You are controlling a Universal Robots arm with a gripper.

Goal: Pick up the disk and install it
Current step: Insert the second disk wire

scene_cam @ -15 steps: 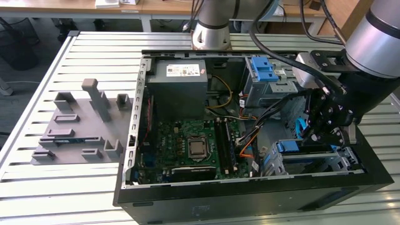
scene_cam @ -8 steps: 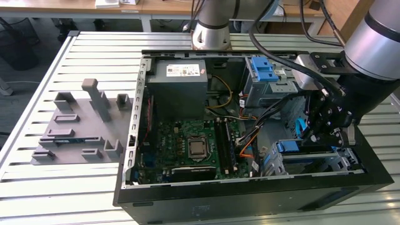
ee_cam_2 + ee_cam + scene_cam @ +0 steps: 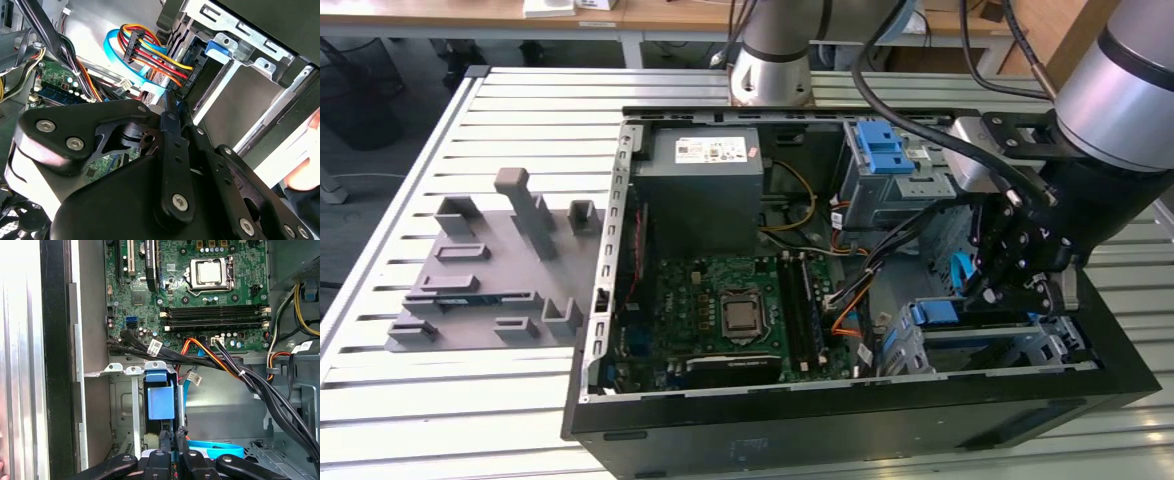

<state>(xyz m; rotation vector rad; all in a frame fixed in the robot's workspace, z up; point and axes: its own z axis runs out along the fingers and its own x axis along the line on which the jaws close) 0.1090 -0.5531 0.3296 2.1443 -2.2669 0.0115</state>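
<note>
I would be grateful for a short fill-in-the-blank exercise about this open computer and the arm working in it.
1. The tool is inside the computer case, next to the disk, whose bracket is ____.
2. The grey fixture lies outside the case, on the exterior view's ____.
3. The red, orange and yellow wires end in a ____ connector.

Missing words: blue; left; black.

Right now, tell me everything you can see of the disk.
The disk stands on edge in a slot of the grey metal drive cage in a corner of the open computer case. What shows is its blue plastic bracket, smooth and matte, with a paler blue tab at the end towards the motherboard; the metal body is hidden by the cage. The claw is right at its other end. In the exterior view it shows as a dark strip with blue at its ends.
</note>
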